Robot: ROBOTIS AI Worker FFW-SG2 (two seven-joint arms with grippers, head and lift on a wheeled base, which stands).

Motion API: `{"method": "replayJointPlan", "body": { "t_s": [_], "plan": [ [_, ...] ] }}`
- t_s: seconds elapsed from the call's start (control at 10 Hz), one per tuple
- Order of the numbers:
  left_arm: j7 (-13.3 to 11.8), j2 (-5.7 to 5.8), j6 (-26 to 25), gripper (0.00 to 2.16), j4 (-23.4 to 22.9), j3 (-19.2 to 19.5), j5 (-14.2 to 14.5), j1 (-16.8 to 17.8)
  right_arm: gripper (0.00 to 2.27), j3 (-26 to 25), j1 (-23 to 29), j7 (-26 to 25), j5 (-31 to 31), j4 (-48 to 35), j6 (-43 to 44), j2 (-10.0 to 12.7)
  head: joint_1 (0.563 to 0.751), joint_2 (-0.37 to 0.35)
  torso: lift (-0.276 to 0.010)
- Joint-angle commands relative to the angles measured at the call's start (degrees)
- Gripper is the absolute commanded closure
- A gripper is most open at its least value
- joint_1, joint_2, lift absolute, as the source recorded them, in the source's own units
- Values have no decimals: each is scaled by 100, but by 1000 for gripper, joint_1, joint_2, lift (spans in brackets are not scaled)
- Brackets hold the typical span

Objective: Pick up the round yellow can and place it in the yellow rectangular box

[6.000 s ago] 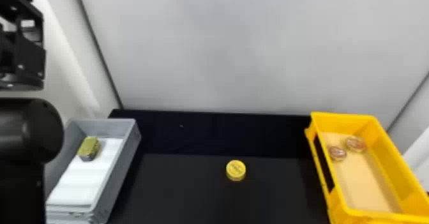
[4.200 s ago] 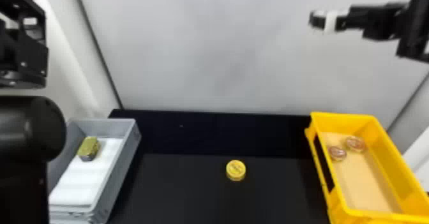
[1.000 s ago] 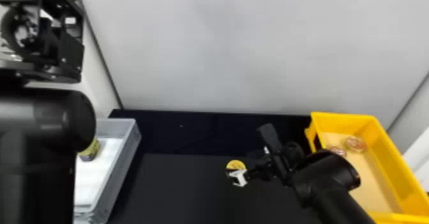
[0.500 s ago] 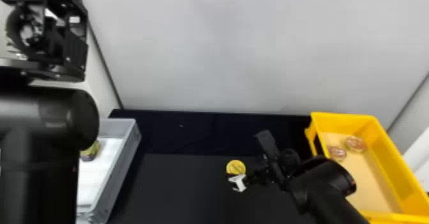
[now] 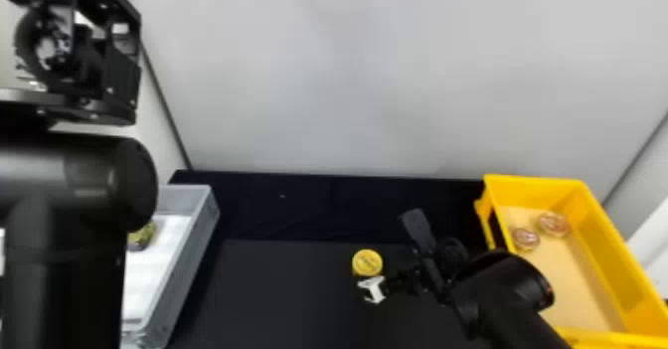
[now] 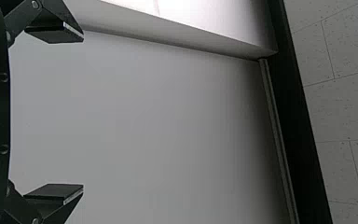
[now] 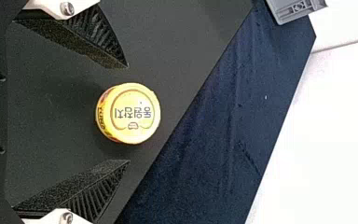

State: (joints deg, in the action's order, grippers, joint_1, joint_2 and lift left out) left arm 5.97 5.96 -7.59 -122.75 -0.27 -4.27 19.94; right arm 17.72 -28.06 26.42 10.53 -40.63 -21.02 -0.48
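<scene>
Round yellow can point(image 5: 367, 262): upright on black mat point(image 5: 278, 293), between gray bin point(image 5: 186, 263) at left and yellow rectangular box point(image 5: 611, 253) at right. Right gripper point(image 5: 390, 259) at the can; fingers wide apart, nothing held, can in line with the gap, clear of both fingers. Box holds two round reddish cans point(image 5: 553, 223) toward its far end. Left arm point(image 5: 84, 184) at left, partly hiding the bin.
</scene>
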Motion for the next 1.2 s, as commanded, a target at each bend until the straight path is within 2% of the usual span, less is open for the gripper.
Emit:
{"method": "replayJointPlan", "body": {
  "t_s": [0.0, 0.6, 1.1],
  "plan": [
    [1, 28, 12, 140, 6, 0, 14, -8, 41, -4, -42, -66, -42, 196, 123, 53, 663, 54, -5],
    [-35, 72, 108, 140, 58, 0, 31, -17, 48, 5, -262, -435, -297, 899, 572, 53, 663, 54, -5],
    [-43, 63, 108, 140, 58, -26, 40, 18, 65, 13, -253, -426, -657, 916, 765, 53, 663, 54, -5]
  ]
}}
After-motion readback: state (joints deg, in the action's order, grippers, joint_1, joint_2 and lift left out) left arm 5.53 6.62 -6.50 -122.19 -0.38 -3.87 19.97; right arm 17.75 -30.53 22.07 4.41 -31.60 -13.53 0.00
